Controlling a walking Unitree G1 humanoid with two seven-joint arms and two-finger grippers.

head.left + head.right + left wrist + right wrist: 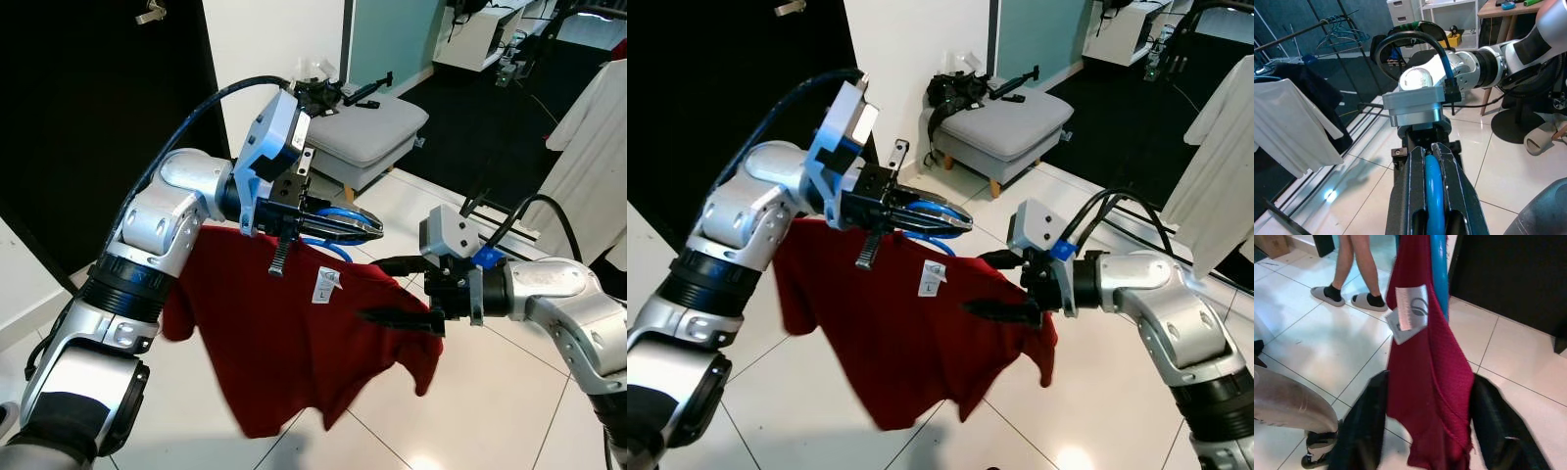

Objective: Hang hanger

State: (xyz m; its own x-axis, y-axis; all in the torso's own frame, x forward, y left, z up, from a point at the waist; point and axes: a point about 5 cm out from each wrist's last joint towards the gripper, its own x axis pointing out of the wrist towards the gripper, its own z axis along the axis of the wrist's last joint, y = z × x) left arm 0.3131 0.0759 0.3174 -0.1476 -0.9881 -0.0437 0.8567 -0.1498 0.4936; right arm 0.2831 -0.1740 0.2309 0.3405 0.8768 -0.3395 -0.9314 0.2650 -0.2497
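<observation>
A red shirt (284, 343) with a white neck label (326, 284) hangs on a blue hanger (343, 223). My left gripper (338, 225) is shut on the hanger's top and holds it up in mid-air. In the left wrist view the blue hanger (1432, 188) is clamped between the two black fingers (1405, 196). My right gripper (402, 292) is at the shirt's right shoulder, open, one finger above the cloth and one below. The right wrist view has the red shirt (1430, 382) hanging loose between my spread fingertips (1364, 431).
A grey padded stool (377, 127) with black gear on it stands behind. White garments (593, 147) hang at the far right. A clothes rail with hangers (1337, 36) lies ahead of the left wrist. A person's legs (1359, 269) stand nearby on the white tiled floor.
</observation>
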